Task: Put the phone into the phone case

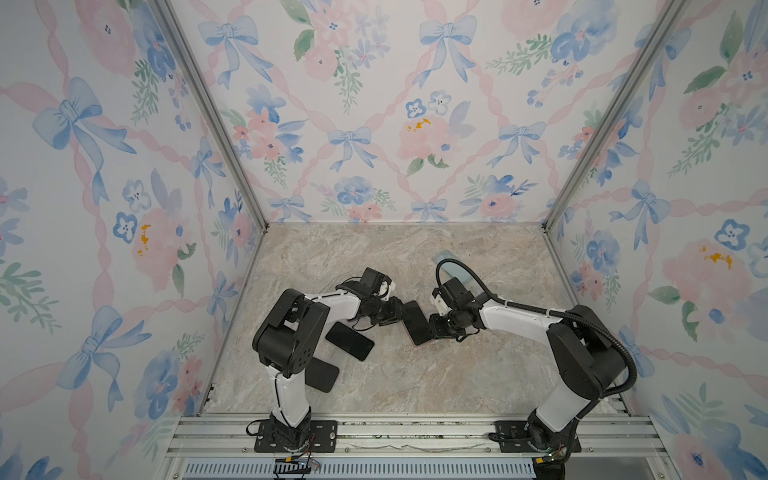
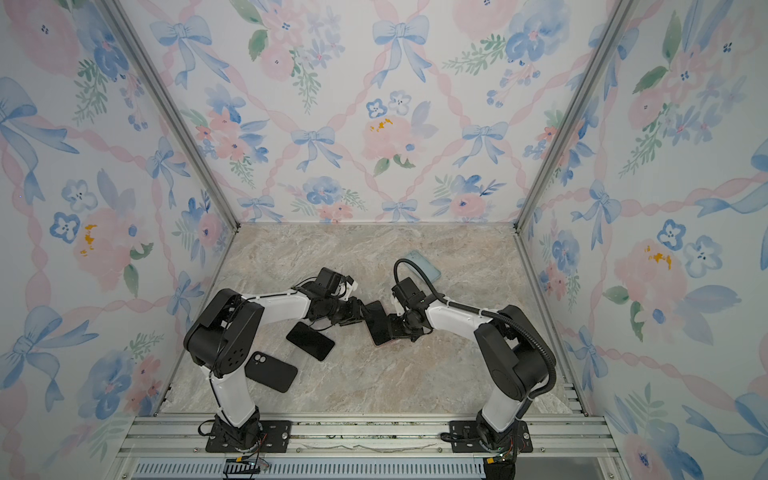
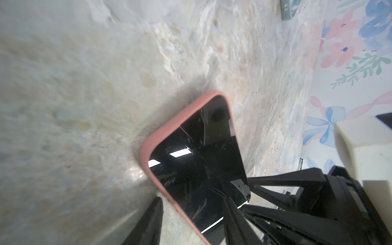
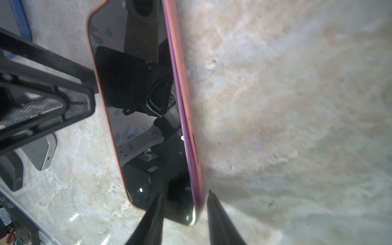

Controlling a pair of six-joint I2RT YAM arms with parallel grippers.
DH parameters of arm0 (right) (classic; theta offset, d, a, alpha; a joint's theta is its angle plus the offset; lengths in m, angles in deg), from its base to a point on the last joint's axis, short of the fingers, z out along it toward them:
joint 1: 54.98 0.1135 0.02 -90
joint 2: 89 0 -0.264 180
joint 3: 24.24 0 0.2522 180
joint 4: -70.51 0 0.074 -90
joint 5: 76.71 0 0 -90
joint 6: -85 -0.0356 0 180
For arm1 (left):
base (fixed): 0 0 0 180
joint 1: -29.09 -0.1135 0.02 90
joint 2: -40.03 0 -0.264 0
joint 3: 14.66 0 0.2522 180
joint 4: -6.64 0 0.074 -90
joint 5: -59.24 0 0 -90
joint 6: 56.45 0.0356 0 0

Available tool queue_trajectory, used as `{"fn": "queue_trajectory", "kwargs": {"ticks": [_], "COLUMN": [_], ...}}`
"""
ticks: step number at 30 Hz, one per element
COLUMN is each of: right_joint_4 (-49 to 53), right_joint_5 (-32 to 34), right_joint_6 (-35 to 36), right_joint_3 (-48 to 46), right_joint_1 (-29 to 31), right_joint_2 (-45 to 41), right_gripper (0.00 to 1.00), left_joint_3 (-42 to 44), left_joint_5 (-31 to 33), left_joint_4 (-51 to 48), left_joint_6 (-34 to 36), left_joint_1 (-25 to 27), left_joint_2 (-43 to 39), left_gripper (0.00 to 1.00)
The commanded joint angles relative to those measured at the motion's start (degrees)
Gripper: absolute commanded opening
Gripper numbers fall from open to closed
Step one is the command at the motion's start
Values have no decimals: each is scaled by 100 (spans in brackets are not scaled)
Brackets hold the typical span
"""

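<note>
As both arms bend inward, left tool (image 3: 192,200) and right tool (image 4: 185,193) are part open at the phone (image 1: 417,323).

We find almost nothing that we can read. In the right wrist view a row of pale digits runs along a dark rail (image 4: 6,204), well apart from the phone (image 4: 144,106), but it is too blurred to spell out. A small white sticker (image 4: 153,168) mirrored in the phone's glass carries print too fine to read.
</note>
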Motion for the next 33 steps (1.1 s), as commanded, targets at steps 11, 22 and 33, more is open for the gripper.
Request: {"fn": "queue_trajectory", "kwargs": {"ticks": [11,22,33], "right_joint_4": [-360,-491,-543], "right_joint_5": [-649,-760,-751], "right_joint_6": [479,435,419], "right_joint_3": [-376,-390,-405], "right_joint_1": [-208,-101,-12], "right_joint_2": [-187,100,268], "right_gripper": [28,18,13], "left_joint_3": [586,566,532], "left_joint_5": [-285,-243,-273], "left_joint_4": [-60,41,139], "left_joint_6": [-40,-21,2], "left_joint_1": [332,394,414], "left_joint_2": [-399,-189,-77], "left_gripper": [46,40,37]}}
